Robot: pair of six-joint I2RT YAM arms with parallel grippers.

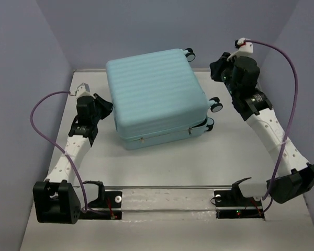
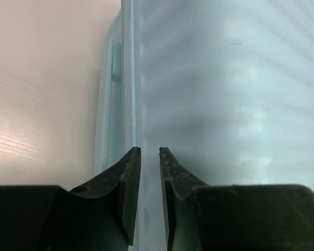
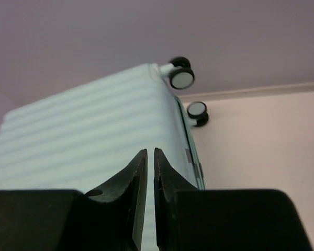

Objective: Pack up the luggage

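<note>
The luggage [image 1: 157, 97] is a pale aqua ribbed suitcase lying flat and closed in the middle of the table, wheels [image 1: 216, 104] to the right. My left gripper [image 1: 105, 107] is against its left side at the seam. In the left wrist view the fingertips [image 2: 149, 151] stand almost together with only a thin gap and nothing between them, the shell [image 2: 225, 78] right ahead. My right gripper [image 1: 215, 70] hovers off the far right corner, near the wheels. In the right wrist view it [image 3: 150, 151] is shut and empty, looking over the shell [image 3: 83, 136].
Caster wheels [image 3: 181, 78] stick out on the suitcase's right end. The zipper seam [image 1: 162, 135] runs along the near side. A metal rail [image 1: 167, 188] with the arm bases lies at the table's near edge. Grey walls close in the back and sides.
</note>
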